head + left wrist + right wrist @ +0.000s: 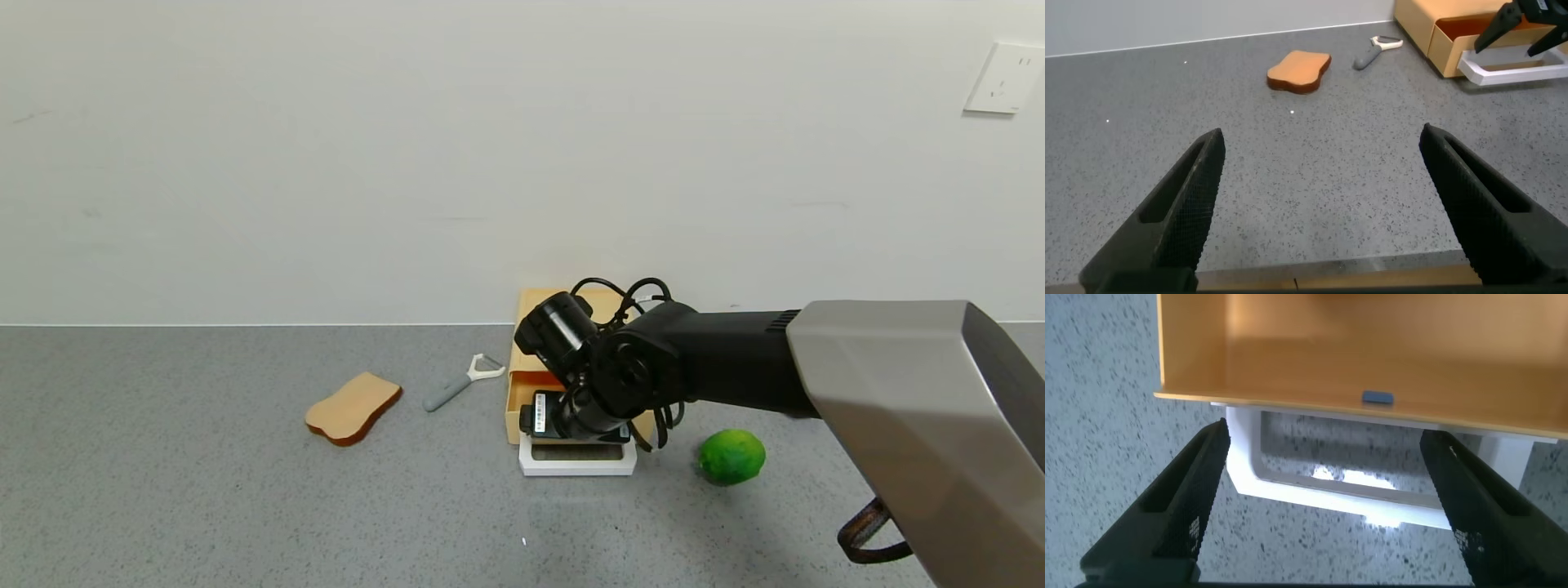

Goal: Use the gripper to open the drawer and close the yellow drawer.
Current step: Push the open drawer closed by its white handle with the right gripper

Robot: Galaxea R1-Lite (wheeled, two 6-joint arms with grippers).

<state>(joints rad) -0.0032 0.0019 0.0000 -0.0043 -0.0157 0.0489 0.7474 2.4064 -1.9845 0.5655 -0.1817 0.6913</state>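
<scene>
The pale yellow drawer (518,390) stands by the back wall with its tray slid partly out. Its white loop handle (578,468) lies on the counter in front. My right gripper (573,428) points down over the tray's front edge, just behind the handle. In the right wrist view the right gripper (1327,437) is open and empty. Its fingers straddle the width of the handle (1372,494), with the open tray (1331,367) beyond. My left gripper (1321,135) is open and empty, well above the counter far from the drawer (1445,37), and is out of the head view.
A tan bread slice (353,407) and a grey peeler (461,382) lie to the left of the drawer. A green lime (731,456) sits to the right of the handle. The wall runs close behind the drawer.
</scene>
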